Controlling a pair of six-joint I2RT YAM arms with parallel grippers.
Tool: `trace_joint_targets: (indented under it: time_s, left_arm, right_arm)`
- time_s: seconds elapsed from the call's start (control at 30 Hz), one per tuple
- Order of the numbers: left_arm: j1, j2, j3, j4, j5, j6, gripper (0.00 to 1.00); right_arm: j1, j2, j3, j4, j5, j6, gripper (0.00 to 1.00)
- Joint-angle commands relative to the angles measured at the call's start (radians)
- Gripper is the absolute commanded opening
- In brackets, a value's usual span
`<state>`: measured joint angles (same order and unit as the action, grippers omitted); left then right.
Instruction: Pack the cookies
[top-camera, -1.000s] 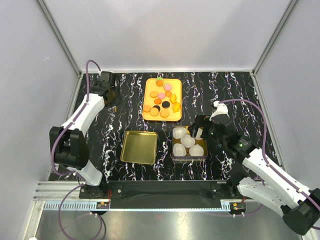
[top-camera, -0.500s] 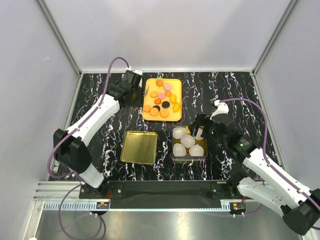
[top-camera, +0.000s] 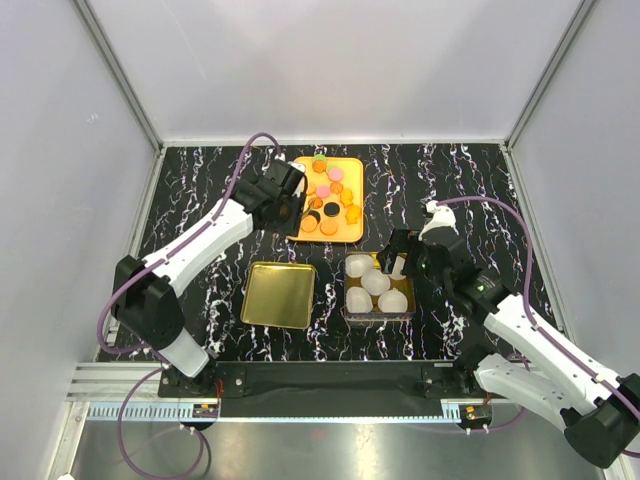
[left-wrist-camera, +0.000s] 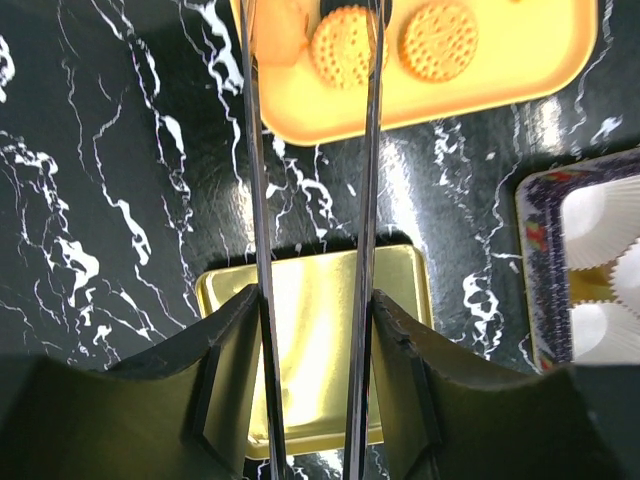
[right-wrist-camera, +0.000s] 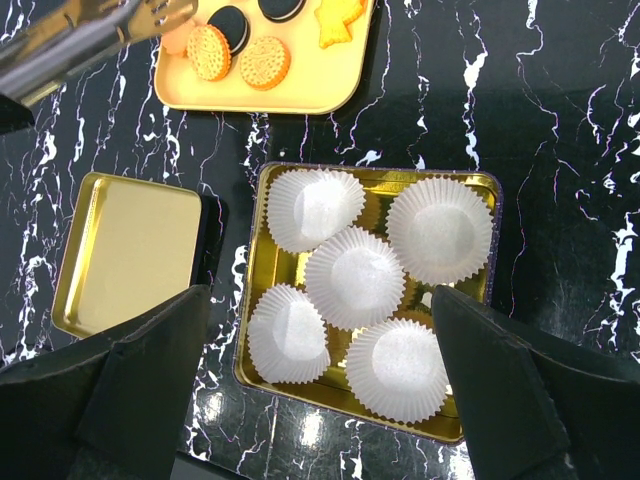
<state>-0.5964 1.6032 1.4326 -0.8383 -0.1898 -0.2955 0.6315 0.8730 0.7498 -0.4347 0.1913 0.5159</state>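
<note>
The work surface is a black, white-veined marble-pattern table (top-camera: 450, 180) enclosed by plain white walls. The cookies (top-camera: 325, 200), small flat discs, mostly orange, lie on a yellow rectangular tray (top-camera: 350, 232) at the far centre. The left gripper (left-wrist-camera: 315, 330) is closed on a pair of long metal tongs (left-wrist-camera: 368, 150), whose blades point straight ahead over the tray's near edge; no cookie is held between the tips. We judge the left arm far nearer. The right gripper (right-wrist-camera: 320, 300) hangs wide open, holding nothing, above the gold tin (right-wrist-camera: 480, 182) of white paper cups (right-wrist-camera: 355, 277), the likely destination.
</note>
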Motion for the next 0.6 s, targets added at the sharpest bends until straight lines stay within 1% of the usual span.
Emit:
trace_joint_targets:
  time_s: [0.0,0.3,0.57]
  left_arm:
    - [-0.008,-0.055,-0.026,0.018,0.019,0.009,0.49]
    - [-0.04,-0.065,-0.066,0.039,0.056,0.012,0.5]
    - [-0.048,-0.046,-0.081,0.051,0.036,0.009,0.5]
  right_arm:
    - [0.005,0.003,0.019,0.033,0.011,-0.002,1.0]
    - [0.005,0.001,0.011,0.036,0.0,0.006,1.0]
    - [0.005,-0.012,0.0,0.039,0.0,0.009,1.0]
